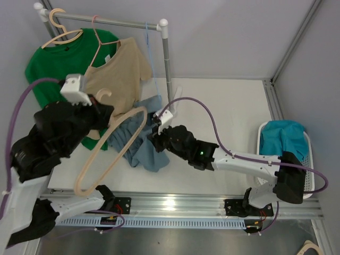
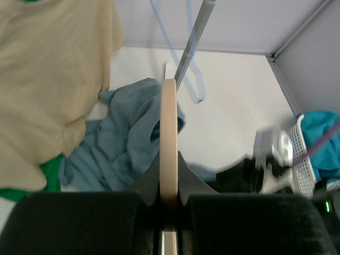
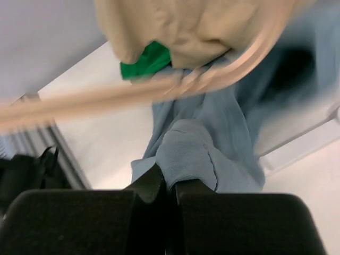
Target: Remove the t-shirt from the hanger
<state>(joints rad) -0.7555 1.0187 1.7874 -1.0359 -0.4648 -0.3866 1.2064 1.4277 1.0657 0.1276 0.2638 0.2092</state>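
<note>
Left end effector (image 2: 169,192) clamps the hanger (image 2: 169,127); right end effector (image 3: 170,183) pinches the t-shirt (image 3: 187,154). Draw it toward four o'clock with the hanger steady.

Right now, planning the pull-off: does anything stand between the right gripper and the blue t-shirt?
Nothing visible: the right gripper is shut on a fold of the blue t-shirt. The wooden hanger, clamped in the left gripper, crosses above it.

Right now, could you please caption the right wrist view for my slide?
Right claw pinching a fold of the blue t-shirt below the blurred wooden hanger.
</note>
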